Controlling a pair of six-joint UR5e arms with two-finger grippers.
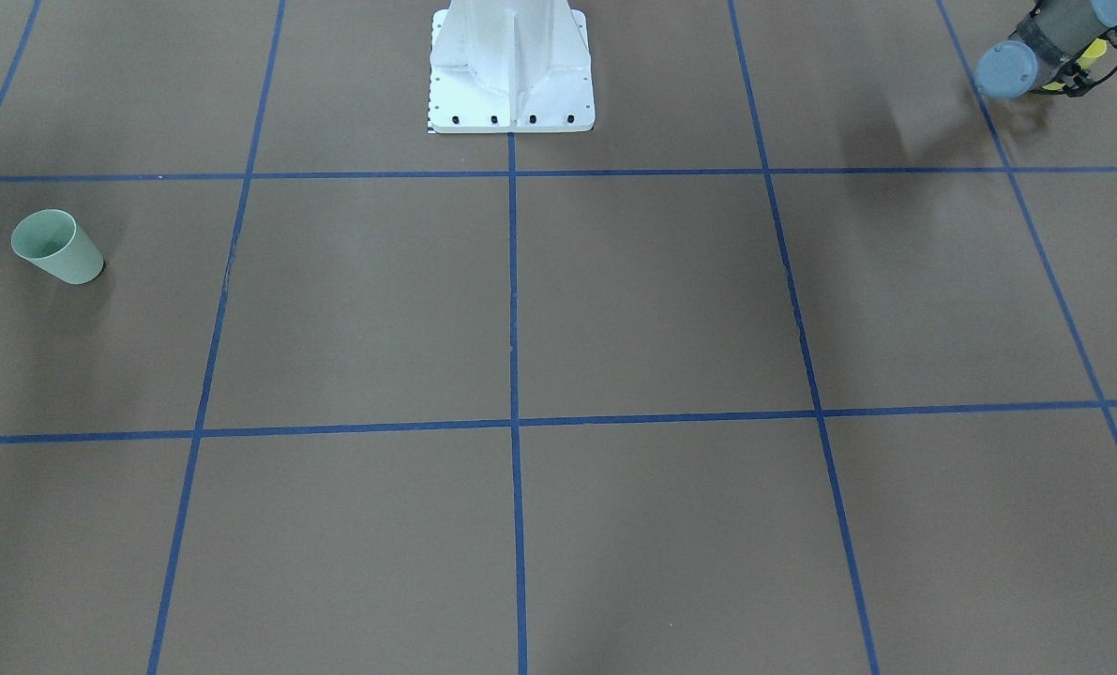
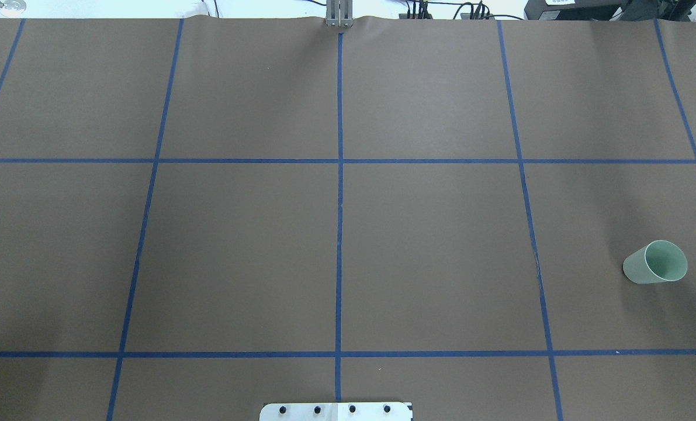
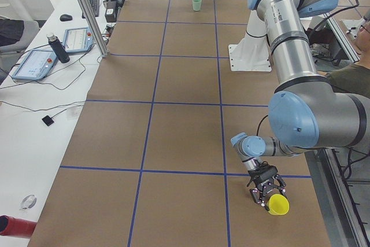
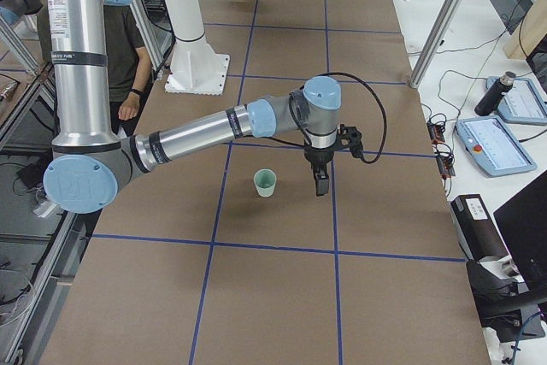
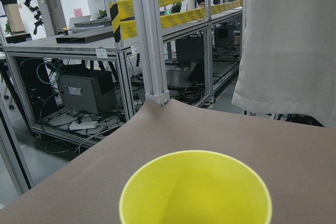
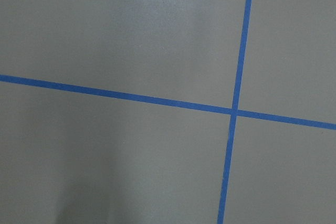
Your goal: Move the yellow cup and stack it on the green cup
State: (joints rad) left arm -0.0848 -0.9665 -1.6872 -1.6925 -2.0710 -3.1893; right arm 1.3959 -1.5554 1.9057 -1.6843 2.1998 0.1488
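- The table (image 2: 236, 245) has a flat brown cover, and blue tape (image 2: 340, 234) divides it into big squares from my left end to my right end.
- My white base plate (image 1: 511, 94) is bolted in the middle of my side of the table.
- Beyond the table edge, my left wrist view shows metal racks (image 5: 152, 40) with equipment on them and yellow-black striped tape (image 5: 173, 3) on the upper bars. Across the table from me stands a white desk (image 3: 23, 108) with tablets and cables.
- My left claw (image 3: 270, 195) is near the table's left end, on my side. Its fingers are open around the yellow cup (image 3: 278, 205).
- The yellow cup is bright and plain, without a handle, and its round rim is wider than its bottom. It is upright, with the mouth up. Whether it touches the table, I cannot tell.
- The green cup (image 2: 656, 263) is pale sage and has the same shape. It stands upright with the mouth up, far on my right side, well apart from the yellow one.
- My right claw (image 4: 320, 184) points down near the green cup and does not touch it. It is wide open.
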